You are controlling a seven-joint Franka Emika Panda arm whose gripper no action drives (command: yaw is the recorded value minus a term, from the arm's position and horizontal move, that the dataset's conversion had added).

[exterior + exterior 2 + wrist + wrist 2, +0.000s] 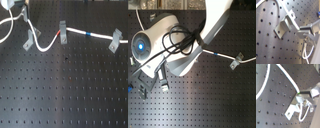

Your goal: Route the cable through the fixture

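First exterior view: no readable writing or brand anywhere. Black perforated breadboard [65, 95], matte, with a regular hole grid. Thin white cable [75, 31] snaking across its far part, red band [63, 36] just beside the middle grey clip [62, 28], blue band [87, 34] between that clip and the slanted fixture [115, 40] toward the first exterior view's right. Third bent-metal clip [30, 39] beside the cable's low loop. Gripper cut off at that view's top edge; in the second exterior view, white arm housing [163, 40] and black hoses hiding most clips. Gripper [307, 35] blurred in the first wrist view; opening cannot be judged.
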